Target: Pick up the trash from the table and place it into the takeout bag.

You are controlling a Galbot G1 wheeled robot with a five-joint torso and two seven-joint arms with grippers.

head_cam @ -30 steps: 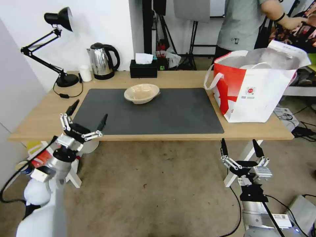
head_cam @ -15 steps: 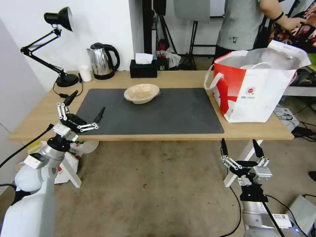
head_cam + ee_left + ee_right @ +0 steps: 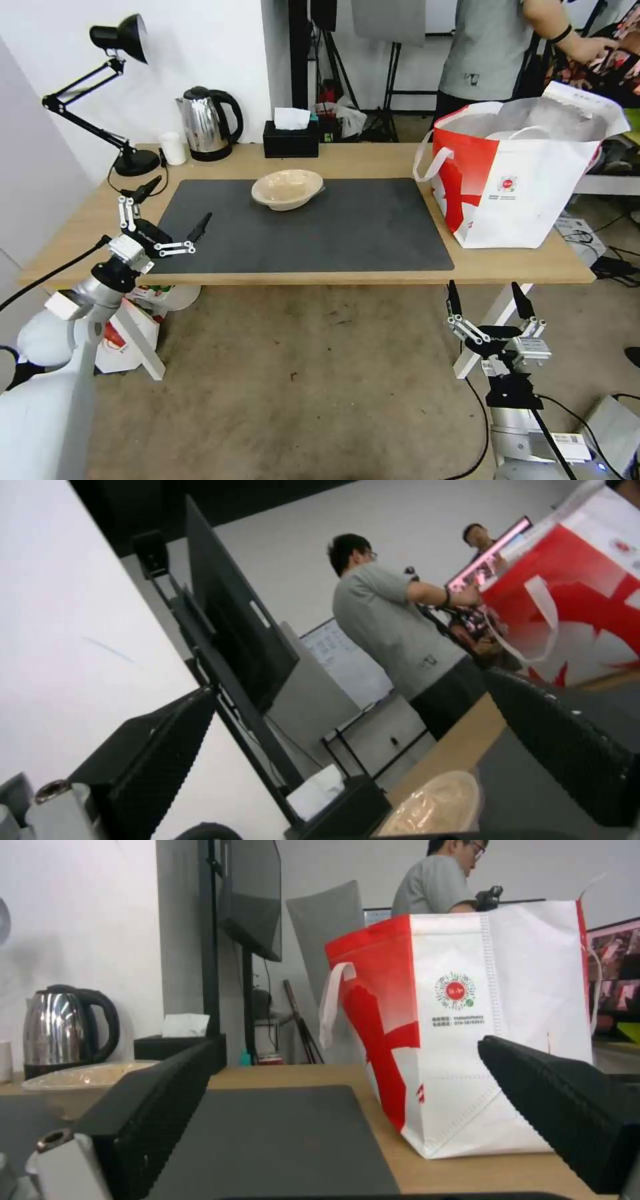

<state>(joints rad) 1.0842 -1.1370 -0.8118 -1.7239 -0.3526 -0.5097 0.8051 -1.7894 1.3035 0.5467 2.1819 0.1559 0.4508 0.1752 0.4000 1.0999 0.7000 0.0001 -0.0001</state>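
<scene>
The left hand hovers spread wide over the worktop's left end. Ahead, a beige bowl sits on the mat; a kettle and tissue box stand beyond, with the takeout bag at the right. The right hand idles wide below the near edge.

A light-wood worktop on white legs carries a dark grey mat with a beige bowl on it. The takeout bag is white with a red side panel, silver lining, white loop handles and a small round red logo. A shiny steel kettle with black handle, a black tissue box with white tissue and a black desk lamp stand behind; both grippers have black fingers on silver links.
</scene>
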